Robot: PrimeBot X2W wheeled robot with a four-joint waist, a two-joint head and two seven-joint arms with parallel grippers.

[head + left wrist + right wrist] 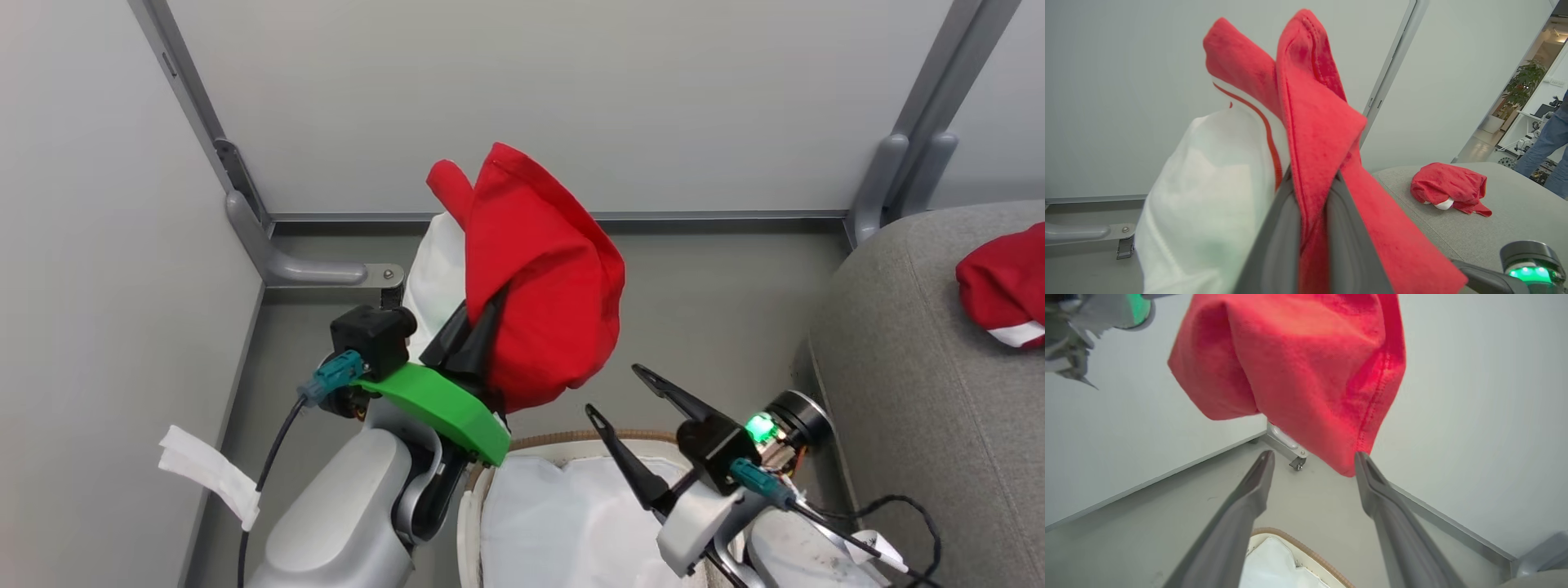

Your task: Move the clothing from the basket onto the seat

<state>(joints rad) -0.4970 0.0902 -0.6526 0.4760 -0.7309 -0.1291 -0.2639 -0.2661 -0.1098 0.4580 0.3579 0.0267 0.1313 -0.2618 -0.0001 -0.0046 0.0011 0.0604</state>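
Left claw (486, 314) pinched tight on a red garment (539, 269), held up above and behind the basket (571, 441). Right claw (616, 390) spread, holding nothing, over the basket's brown rim.

Left wrist view: my fingers (1278, 245) press a red fold between them. The garment is part white with a thin red stripe, a side only partly seen from the head. The same view shows a second red garment (1447, 183), bunched, a white cuff showing, on the grey seat (1515, 212), set back from its rounded edge. A person's leg (1547, 143) in jeans stands beyond.

Right wrist view: stitched hem hangs by my right fingertip; touching or not, I cannot tell.

White sheet (563, 514) lies in the basket. Open floor between basket and wall. Seat edge sits just beside my right wrist.
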